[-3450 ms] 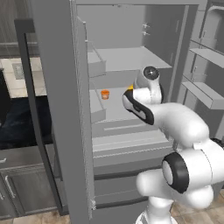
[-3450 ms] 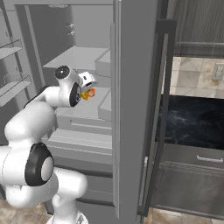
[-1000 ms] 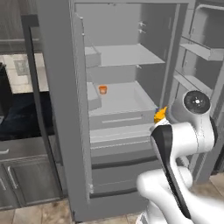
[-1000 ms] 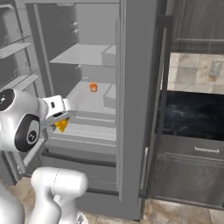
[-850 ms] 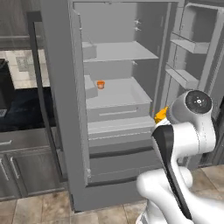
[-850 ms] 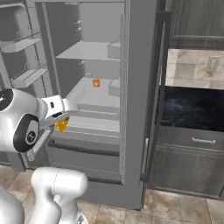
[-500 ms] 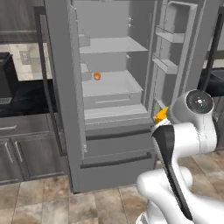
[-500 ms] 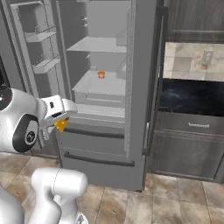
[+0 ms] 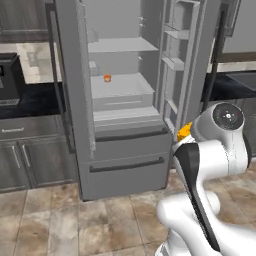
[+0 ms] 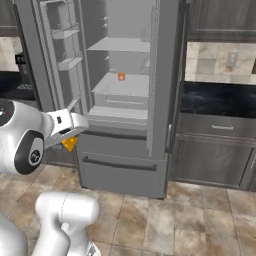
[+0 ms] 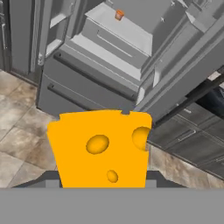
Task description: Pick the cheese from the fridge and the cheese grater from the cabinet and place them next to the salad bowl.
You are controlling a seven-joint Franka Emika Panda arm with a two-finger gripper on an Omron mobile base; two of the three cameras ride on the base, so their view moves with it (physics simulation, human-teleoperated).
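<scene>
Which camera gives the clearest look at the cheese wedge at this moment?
The hand view: the cheese sits large and close at the bottom, its holes plain to see, with the open fridge behind. In the left base view just a small orange corner peeks past the arm; in the right base view a small orange piece hangs below the gripper.

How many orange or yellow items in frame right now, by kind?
cheese: 1, shut in the gripper
orange cup: 1, on a fridge shelf
Total: 2
</scene>
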